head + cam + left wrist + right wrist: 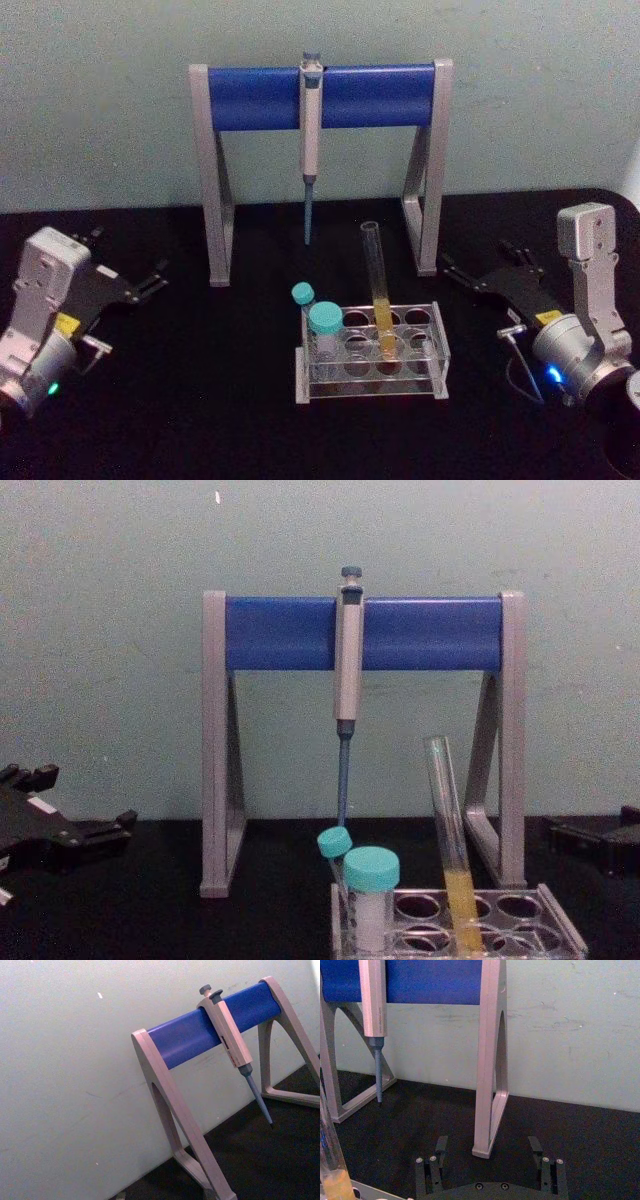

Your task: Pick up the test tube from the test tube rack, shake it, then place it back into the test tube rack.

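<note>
A clear glass test tube (379, 290) is seen with yellow liquid in its lower part. The test tube rack (372, 352) is of clear plastic with a greyish-purple tint, and dark round holes are shown in two rows. A vial (326, 330) and a small tube (304, 300) are both topped with teal caps. The pipette stand (320, 150) is made up of light grey legs and a bright blue crossbar; a pale grey pipette (311, 140) with a blue-grey tip is hung on it. The table (200, 420) is covered in black, and the wall (100, 90) behind is painted pale green. The left gripper (155, 280) and right gripper (450, 268) are black, on silver-grey wrists marked with small yellow labels and lit by green and blue lights.
</note>
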